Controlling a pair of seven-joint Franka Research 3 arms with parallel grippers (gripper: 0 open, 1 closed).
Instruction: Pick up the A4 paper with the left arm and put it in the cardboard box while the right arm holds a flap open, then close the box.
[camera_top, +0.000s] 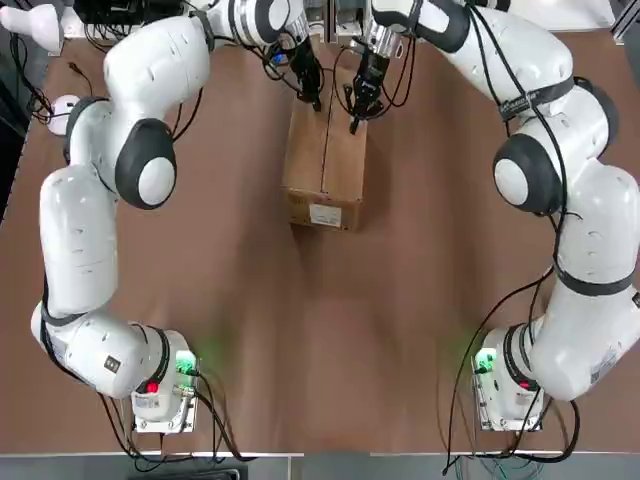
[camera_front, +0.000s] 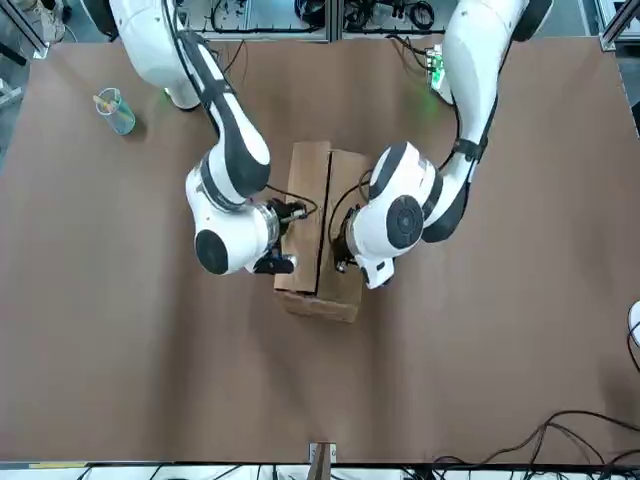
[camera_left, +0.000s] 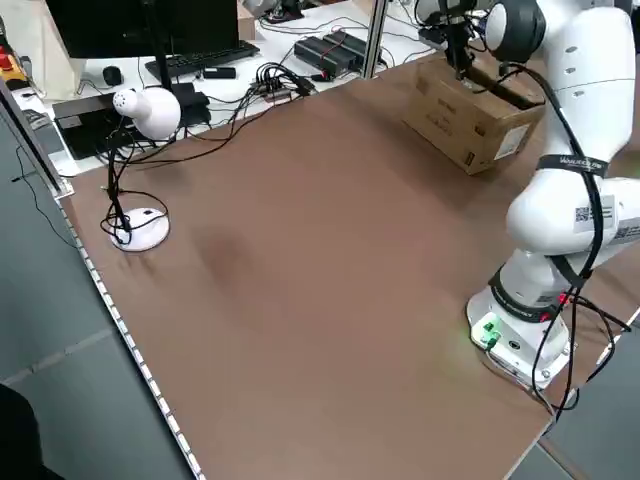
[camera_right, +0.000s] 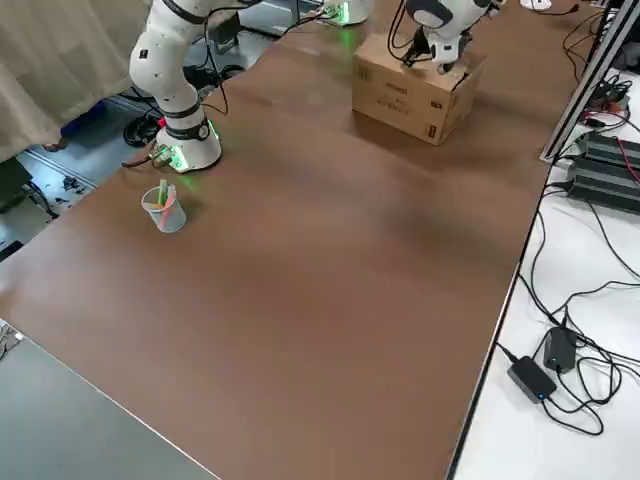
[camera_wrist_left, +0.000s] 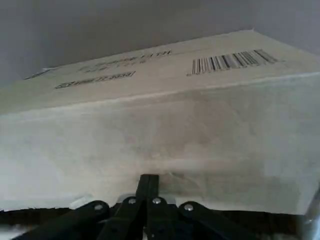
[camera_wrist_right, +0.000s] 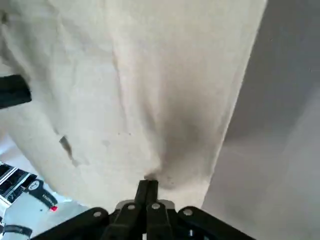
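Cardboard box (camera_top: 324, 160), far middle of bench (camera_top: 230, 330); long flaps folded over, narrow gap between
Left hand (camera_top: 316, 104) over left flap, fingers together; right hand (camera_top: 354, 127) at right flap, fingers together. White label (camera_top: 325, 215) on box's near end; cup of pens (camera_front: 116, 112) well apart, to the right

overhead, opposing front, diagonal sides, close wrists

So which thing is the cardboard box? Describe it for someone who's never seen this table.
On the big brown-topped table, look under the two white robot arms' black grippers. There sits an oblong tan corrugated carton, two long top flaps meeting near a central seam. Only it bears a white end label.
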